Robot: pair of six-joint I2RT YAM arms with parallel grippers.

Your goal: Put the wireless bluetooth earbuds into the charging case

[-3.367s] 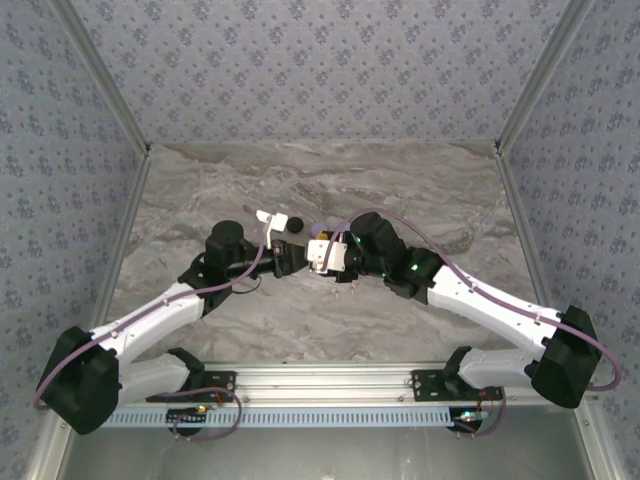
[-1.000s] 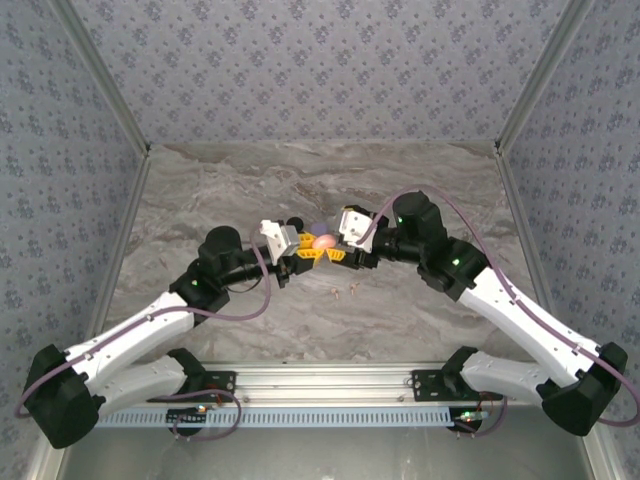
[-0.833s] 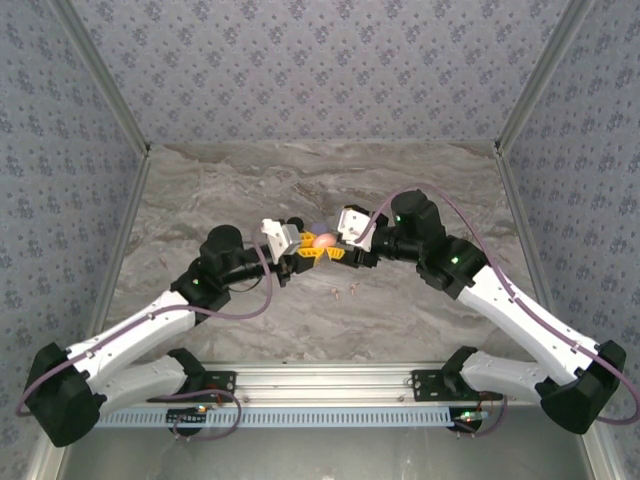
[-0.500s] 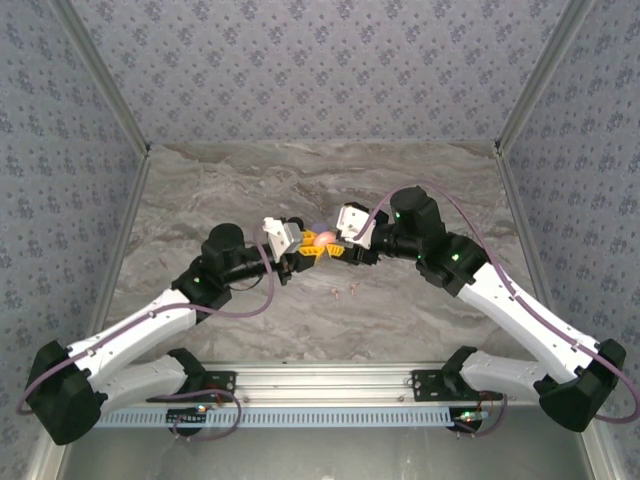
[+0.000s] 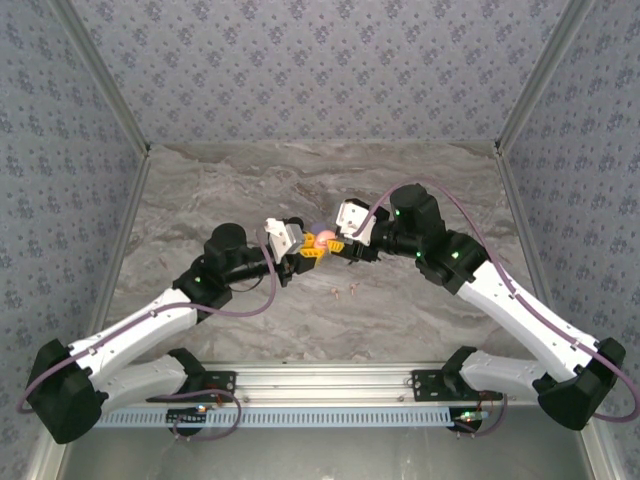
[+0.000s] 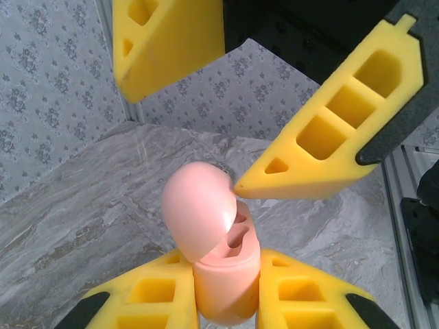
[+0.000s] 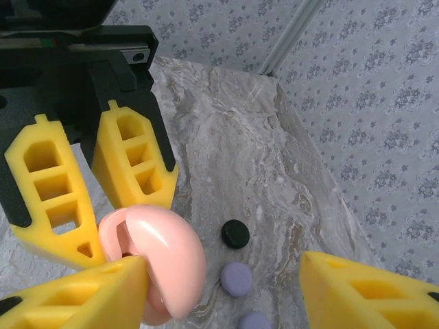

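A pink charging case [image 6: 223, 274] stands upright between my left gripper's [image 6: 223, 305] yellow fingers, which are shut on its lower body. Its lid [image 6: 195, 212] is tipped open, and the two sockets inside look empty. In the top view the case [image 5: 321, 239] hangs above the middle of the table. My right gripper [image 7: 223, 288] is open, with one fingertip [image 7: 103, 291] at the lid's edge [image 7: 175, 267] and nothing held. Two tiny pale earbuds [image 5: 343, 291] lie on the marble just in front of the grippers.
A black round disc [image 7: 235, 234] and two lilac discs [image 7: 236, 279] lie on the marble [image 7: 226, 157] beyond the case. Patterned walls [image 5: 320, 70] close in the table at the back and on both sides. The arms' mounting rail [image 5: 330, 385] runs along the near edge.
The right gripper has drifted a little toward the back of the table, the left still holding the case. The right gripper's fingertip has come in closer to the open lid.
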